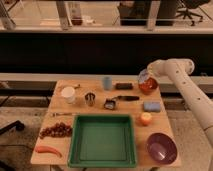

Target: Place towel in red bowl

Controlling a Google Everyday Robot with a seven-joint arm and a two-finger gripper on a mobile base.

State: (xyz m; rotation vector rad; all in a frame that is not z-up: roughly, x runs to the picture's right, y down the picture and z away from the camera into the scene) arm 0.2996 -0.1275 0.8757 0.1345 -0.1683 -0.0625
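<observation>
The red bowl (148,86) stands at the table's far right corner. My gripper (144,76) hangs at the end of the white arm (172,68), right over the bowl's far left rim. A pale grey patch at the gripper, touching the rim, may be the towel. I cannot tell whether it is held or lies in the bowl. No other towel shows on the table.
A blue sponge (151,106), an orange (145,118) and a purple bowl (161,148) lie in front of the red bowl. A green tray (102,156) fills the front middle. Cups (68,95), grapes (56,130) and a carrot (48,149) sit on the left.
</observation>
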